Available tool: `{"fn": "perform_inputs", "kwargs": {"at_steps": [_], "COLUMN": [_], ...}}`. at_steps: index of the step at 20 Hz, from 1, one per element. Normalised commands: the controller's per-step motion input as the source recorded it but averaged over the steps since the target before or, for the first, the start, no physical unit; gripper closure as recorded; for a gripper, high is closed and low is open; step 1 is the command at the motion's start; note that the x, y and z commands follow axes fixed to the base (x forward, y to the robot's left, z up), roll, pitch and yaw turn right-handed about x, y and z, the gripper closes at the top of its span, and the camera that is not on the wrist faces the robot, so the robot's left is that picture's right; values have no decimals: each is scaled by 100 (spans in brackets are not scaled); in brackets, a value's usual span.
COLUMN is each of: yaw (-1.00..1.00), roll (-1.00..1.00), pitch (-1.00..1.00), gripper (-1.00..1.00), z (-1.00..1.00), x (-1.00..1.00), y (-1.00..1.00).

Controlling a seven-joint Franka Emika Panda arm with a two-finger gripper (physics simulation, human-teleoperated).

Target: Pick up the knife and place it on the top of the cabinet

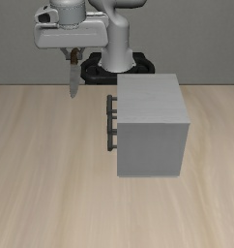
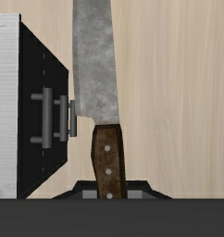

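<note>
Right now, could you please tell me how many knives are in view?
1. The knife hangs blade-down, its handle gripped between the fingers, above the table at the exterior view's left of the cabinet. Any inside the cabinet would be hidden.

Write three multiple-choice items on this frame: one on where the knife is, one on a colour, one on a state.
1. Where is the knife relative to the cabinet?
A) lying on its top
B) in the air, off to the exterior view's left of it
C) inside a drawer

2. What colour is the knife's handle?
A) brown
B) red
C) white

3. What is the state of the claw?
A) open and empty
B) shut on the knife
C) shut on a drawer pull

Answers: B, the blade hangs point-down beside the cabinet; A, the wrist view shows a brown, riveted grip; B, the knife hangs from the claw, clear of the table.
</note>
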Motion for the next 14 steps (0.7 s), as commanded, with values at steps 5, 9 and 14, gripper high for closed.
{"fn": "perform_inputs", "kwargs": {"at_steps": [5, 9, 14], "yaw": [0, 0, 0], "roll": [0, 0, 0], "pitch": [0, 0, 0], "gripper": [100, 100, 100], "z": [0, 0, 0], "x": [0, 0, 0], "y": [100, 100, 100]}}
